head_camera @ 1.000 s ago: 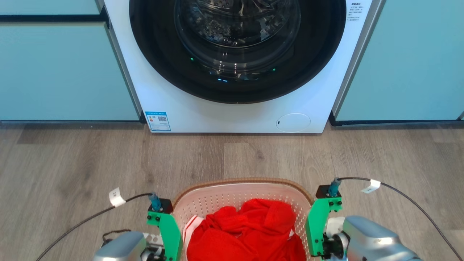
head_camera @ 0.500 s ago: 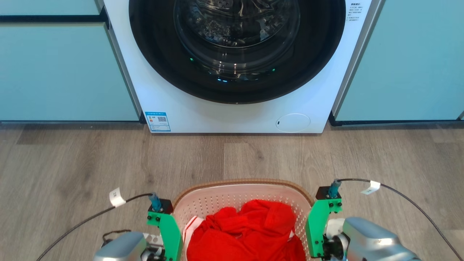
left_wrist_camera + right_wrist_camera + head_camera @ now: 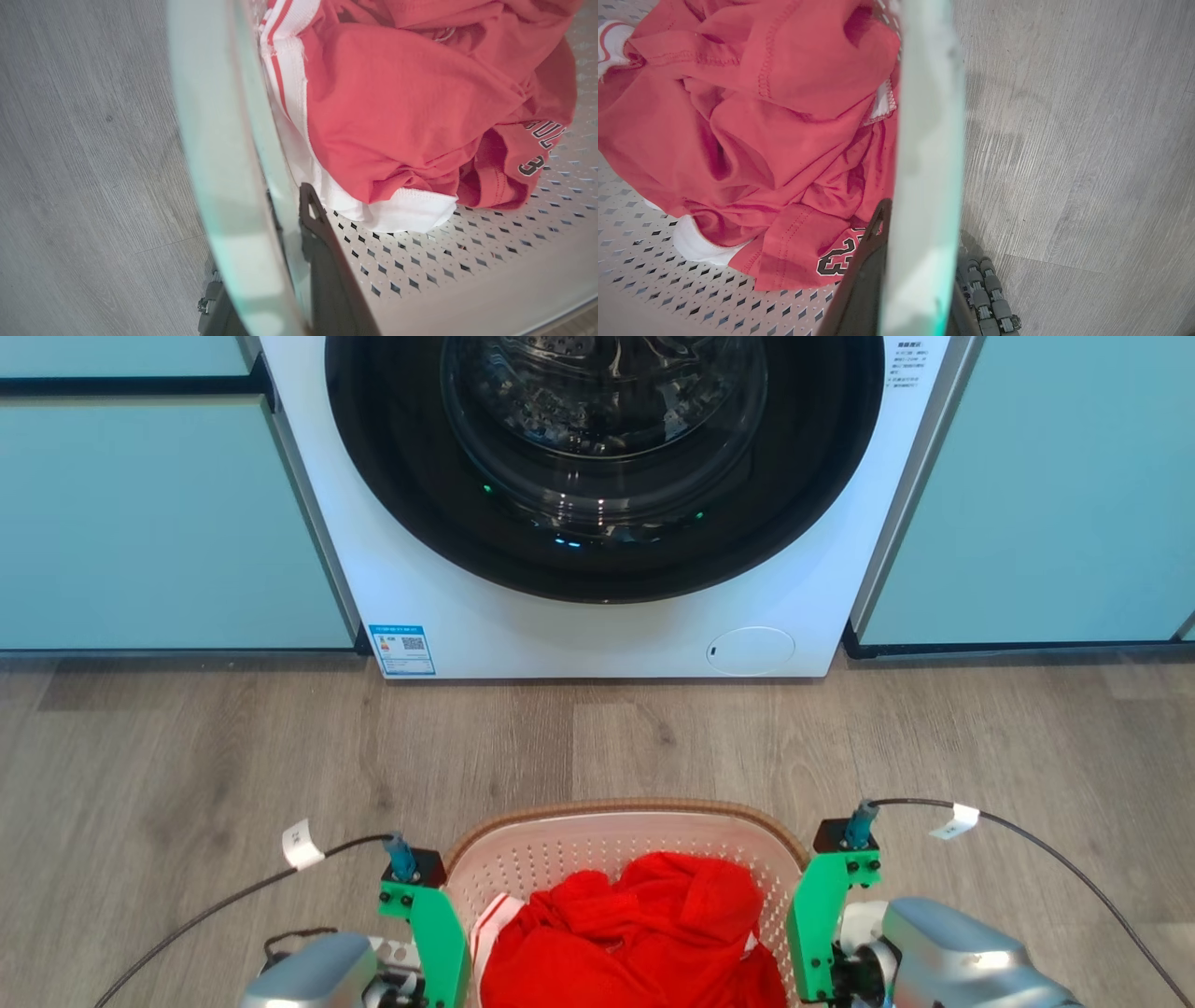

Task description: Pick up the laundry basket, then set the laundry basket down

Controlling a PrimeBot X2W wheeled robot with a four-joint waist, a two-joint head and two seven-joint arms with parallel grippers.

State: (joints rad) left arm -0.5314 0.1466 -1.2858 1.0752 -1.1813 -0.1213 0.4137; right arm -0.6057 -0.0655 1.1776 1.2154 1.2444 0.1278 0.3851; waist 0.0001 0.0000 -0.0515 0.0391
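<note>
Washing machine (image 3: 560,644), white with a dark round door, is filling the far side of the scene, with pale blue-green cabinets (image 3: 159,513) flanking it. Grey wood-look floor (image 3: 233,756) is stretching from its foot toward the robot. On the near side of that floor, well apart from the machine and centred before its door, the laundry basket (image 3: 560,840) is sitting between the robot's two arms. Whether its base is resting on the boards or hanging just off them, I cannot tell from here.

A crumpled red garment (image 3: 644,933) with white trim and a printed number is lying loose inside, covering part of the perforated bottom.

The left gripper (image 3: 275,210) is pinching the basket's left side narrowly, one dark finger (image 3: 327,261) inside against the perforated wall and the other outside below the rim. The right gripper (image 3: 924,233) is doing the same on the right side, its inner finger (image 3: 868,261) lying beside the garment.

Handling, as a judgement: the basket is looking light and fairly stiff, though thin perforated plastic is likely flexing under a one-sided pull, and the smooth rim may be slipping in a weak pinch. The two opposite sides, taken together and kept level, are offering the best hold; the soft load is adding little weight.
</note>
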